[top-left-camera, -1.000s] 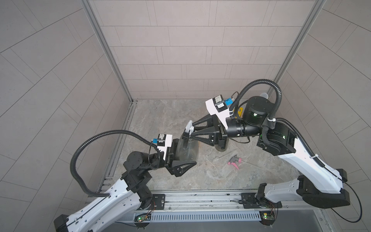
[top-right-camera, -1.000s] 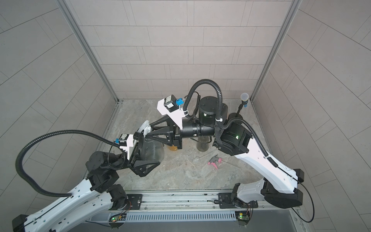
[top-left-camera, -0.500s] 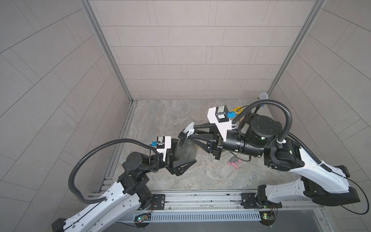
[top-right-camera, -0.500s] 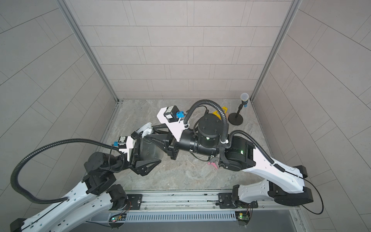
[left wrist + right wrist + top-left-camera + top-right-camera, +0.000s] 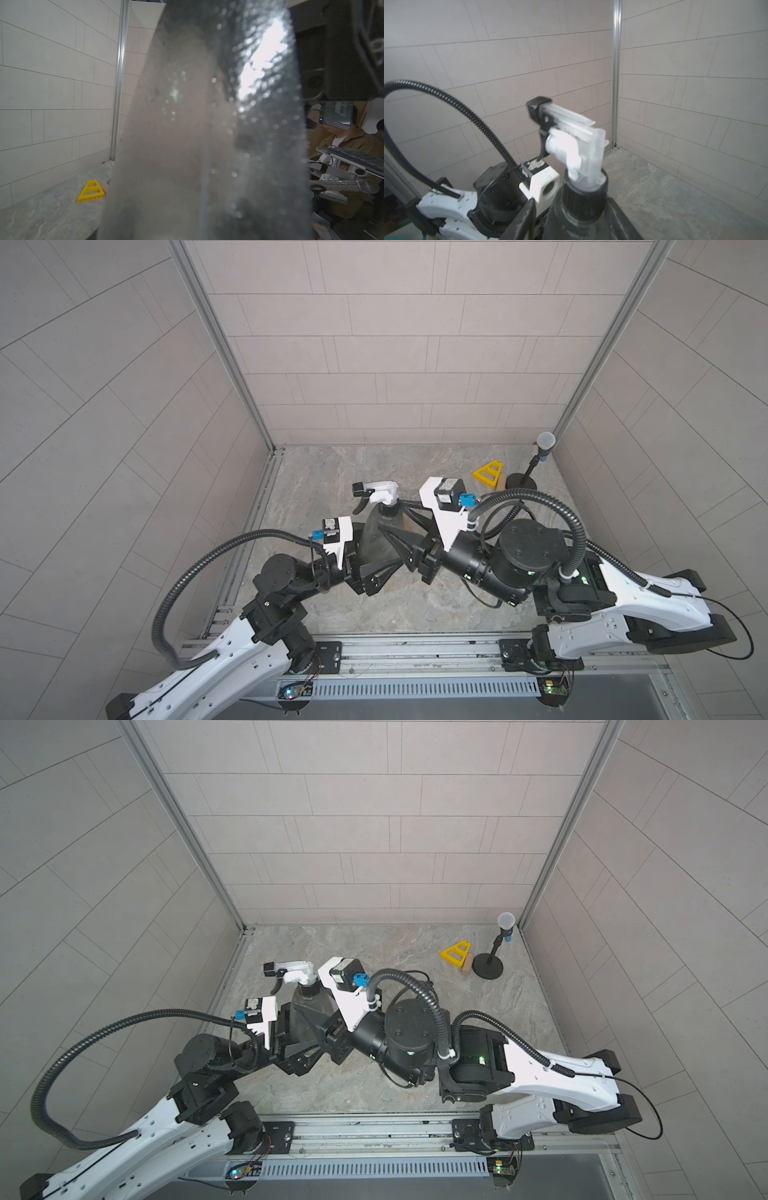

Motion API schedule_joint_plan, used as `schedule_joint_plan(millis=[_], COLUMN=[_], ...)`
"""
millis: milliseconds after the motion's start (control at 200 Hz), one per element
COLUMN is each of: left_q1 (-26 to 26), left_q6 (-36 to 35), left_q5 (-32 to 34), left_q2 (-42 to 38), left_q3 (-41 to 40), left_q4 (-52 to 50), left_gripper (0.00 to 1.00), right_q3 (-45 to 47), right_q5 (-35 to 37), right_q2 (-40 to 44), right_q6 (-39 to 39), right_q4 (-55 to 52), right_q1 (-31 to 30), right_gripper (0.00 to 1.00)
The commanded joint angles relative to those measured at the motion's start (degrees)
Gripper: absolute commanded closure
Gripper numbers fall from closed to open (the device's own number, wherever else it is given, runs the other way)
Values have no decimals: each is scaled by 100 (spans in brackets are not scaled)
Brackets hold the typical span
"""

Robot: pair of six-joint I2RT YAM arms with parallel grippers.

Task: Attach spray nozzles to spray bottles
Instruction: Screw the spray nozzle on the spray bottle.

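My left pincer (image 5: 370,560) is clamped on the lower body of the upright smoky grey translucent plastic bottle (image 5: 376,539). The whitish trigger nozzle with a black tip (image 5: 380,491) sits on the bottle's neck. My right pincer (image 5: 571,201) stands spread on either side of the bottle's shoulder. At the far right of the marble-patterned bench (image 5: 332,472), a yellow triangular plastic piece (image 5: 488,475) touches a tan block (image 5: 468,965), just beside the black-based microphone stand (image 5: 488,966). The sticker on the wrist camera (image 5: 445,490) is unreadable.
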State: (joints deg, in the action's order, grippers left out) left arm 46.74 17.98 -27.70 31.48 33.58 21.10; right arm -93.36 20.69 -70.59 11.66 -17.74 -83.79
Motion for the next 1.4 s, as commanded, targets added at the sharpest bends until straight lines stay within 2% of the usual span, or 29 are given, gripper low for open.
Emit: schedule_joint_plan(millis=[0, 45, 195, 275, 310, 465, 585, 755, 826, 926, 1046, 1246, 1396], left_q1=[-51, -47, -51, -51, -47, -51, -49, -49, -51, -49, -43, -49, -51], left_q6=[137, 162, 240, 289, 313, 377, 390, 409, 434, 443, 442, 451, 427], left_q5=[222, 143, -199, -420, -472, -552, -563, -594, -570, -558, -555, -548, -470], left_q2=[-3, 6, 48, 84, 86, 86, 103, 172, 174, 156, 156, 200, 200], left_q3=[89, 87, 118, 131, 125, 91, 87, 74, 52, 34, 52, 60, 65], left_q4=[273, 319, 365, 416, 429, 465, 485, 568, 605, 605, 590, 595, 567], left_gripper=[100, 100, 100, 100, 100, 100, 100, 100, 100, 100, 100, 100, 100], right_q3=[87, 161, -168, -564, -733, -986, -919, -737, -709, -616, -526, -560, -639], right_q5=[-856, -1310, -4451, -5561, -5786, -6094, -5912, -5717, -5657, -5534, -5448, -5444, -5116], right_q2=[513, 692, 516, 79, -91, -410, -418, -379, -342, -249, -160, -226, -265], right_q6=[-468, -370, 577, 725, 741, 673, 550, 563, 561, 605, 664, 699, 532], right_q4=[-321, -330, -427, -486, -530, -505, -565, -429, -402, -324, -231, -209, -429], right_q1=[55, 350, 2359, 2796, 2861, 2896, 2852, 2784, 2755, 2731, 2730, 2650, 2443], right_gripper=[38, 35, 32, 30, 30, 32, 36, 48, 48, 42, 43, 58, 67])
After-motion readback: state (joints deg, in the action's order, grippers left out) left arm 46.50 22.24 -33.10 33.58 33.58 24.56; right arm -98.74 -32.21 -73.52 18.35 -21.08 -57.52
